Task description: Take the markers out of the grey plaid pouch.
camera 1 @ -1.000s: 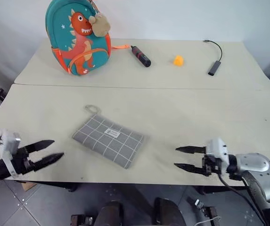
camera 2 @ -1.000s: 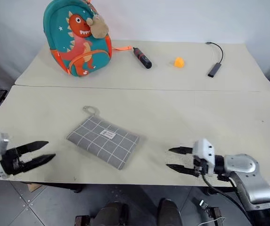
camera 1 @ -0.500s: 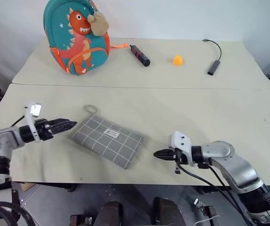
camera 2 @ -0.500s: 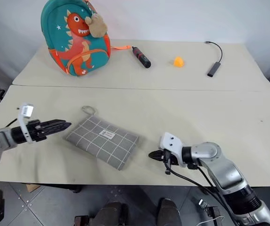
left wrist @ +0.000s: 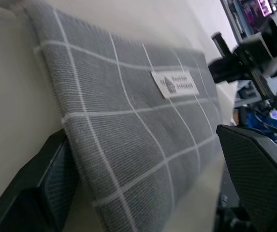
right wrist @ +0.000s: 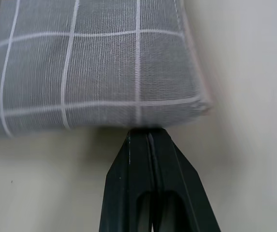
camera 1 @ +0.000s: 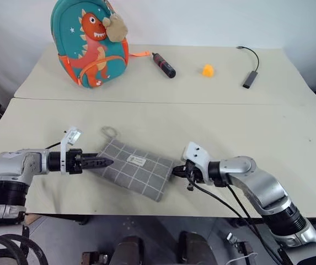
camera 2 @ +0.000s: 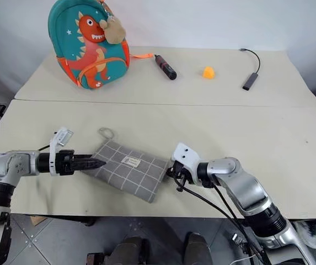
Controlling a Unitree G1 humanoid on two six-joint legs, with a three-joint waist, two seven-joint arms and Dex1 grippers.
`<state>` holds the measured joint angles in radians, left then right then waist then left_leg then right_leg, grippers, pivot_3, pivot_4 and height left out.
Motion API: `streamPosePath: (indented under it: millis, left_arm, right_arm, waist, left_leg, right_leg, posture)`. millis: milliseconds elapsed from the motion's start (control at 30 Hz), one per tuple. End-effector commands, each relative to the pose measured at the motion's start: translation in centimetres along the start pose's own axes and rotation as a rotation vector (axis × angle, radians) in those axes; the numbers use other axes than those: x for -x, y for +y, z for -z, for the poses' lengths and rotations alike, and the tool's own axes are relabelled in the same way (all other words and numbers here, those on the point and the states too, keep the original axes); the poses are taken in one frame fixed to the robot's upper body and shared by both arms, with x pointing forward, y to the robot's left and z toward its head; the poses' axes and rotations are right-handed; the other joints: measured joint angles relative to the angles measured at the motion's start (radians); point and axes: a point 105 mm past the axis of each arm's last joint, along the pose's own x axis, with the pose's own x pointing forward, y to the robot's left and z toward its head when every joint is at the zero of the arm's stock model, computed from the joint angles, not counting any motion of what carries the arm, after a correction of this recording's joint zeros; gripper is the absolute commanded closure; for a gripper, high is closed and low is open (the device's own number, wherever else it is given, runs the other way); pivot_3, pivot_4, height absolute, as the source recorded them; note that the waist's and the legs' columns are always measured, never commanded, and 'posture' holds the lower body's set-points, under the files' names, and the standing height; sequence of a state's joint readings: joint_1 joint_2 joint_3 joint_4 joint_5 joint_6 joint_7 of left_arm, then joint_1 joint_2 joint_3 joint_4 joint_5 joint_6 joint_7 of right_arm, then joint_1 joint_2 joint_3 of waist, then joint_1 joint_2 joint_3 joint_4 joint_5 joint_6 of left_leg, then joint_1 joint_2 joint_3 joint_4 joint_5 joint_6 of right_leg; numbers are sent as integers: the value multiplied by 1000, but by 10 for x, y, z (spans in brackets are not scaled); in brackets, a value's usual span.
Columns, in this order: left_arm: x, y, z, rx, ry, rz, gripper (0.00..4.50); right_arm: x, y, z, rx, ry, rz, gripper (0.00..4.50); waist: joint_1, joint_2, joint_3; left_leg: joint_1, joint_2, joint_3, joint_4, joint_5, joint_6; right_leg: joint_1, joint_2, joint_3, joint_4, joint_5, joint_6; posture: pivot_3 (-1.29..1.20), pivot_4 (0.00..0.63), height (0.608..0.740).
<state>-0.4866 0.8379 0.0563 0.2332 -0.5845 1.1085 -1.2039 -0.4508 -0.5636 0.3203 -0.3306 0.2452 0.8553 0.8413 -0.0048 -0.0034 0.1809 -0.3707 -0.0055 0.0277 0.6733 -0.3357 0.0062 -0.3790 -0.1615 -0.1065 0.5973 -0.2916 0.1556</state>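
1. The grey plaid pouch (camera 1: 135, 169) lies flat near the front edge of the near table (camera 1: 268, 138), zipped as far as can be seen, its ring pull at the far-left corner. No markers are out; I judge they are inside it.
2. The left gripper (camera 1: 103, 162) has swung in from beyond the table's left front corner a second ago and now sits at the pouch's left end. Its jaws are spread wide, one finger on each side of that end in the left wrist view, not closed on the fabric.
3. The right gripper (camera 2: 172, 171) has come in from the right; its jaws, apart a second ago, are now pressed together, their tips touching the pouch's right edge. The right wrist view shows no fabric pinched between them.
4. So the pouch is bracketed at both ends but not yet held or opened; the task is only beginning.
5. Farther back, on the far table: a teal dinosaur backpack (camera 1: 90, 43), a black stick (camera 1: 164, 64), an orange lump (camera 1: 208, 70) and a cabled adapter (camera 1: 250, 78), untouched.
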Motion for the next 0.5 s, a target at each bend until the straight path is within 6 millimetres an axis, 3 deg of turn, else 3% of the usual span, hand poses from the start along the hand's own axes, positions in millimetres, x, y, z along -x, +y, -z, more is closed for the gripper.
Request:
streamPosePath:
  millis: [33, 167, 333, 500]
  left_arm:
    - [-14, -20, 17, 41, 22, 50, 0]
    - [-27, -31, 29, 63, 8, 51, 0]
    - [-49, -47, 47, 119, -59, 62, 0]
    - [-48, -53, 50, 139, -115, 21, 0]
  right_arm:
    - [2, -3, -8, 10, -6, 24, 4477]
    - [3, -14, -7, 21, 17, 67, 4477]
    - [10, -46, -5, 83, 53, 182, 4477]
    - [22, -65, -10, 106, 12, 240, 4477]
  waist:
    - [0, 0, 0]
    - [2, 0, 0]
    - [4, 0, 0]
    - [4, 0, 0]
  left_leg:
    - [0, 0, 0, 0, 0, 0]
    - [0, 0, -2, 1, 0, 0]
    - [1, 0, -4, 3, -1, 1]
    - [1, -1, -7, 5, -1, 0]
  right_leg:
    - [0, 0, 0, 0, 0, 0]
    - [0, 0, 0, 1, 0, 0]
    - [1, -1, 1, 2, 0, 0]
    - [1, -1, 1, 3, 0, 0]
  posture:
    - [0, 150, 740]
    - [0, 150, 740]
    - [0, 150, 740]
    - [0, 150, 740]
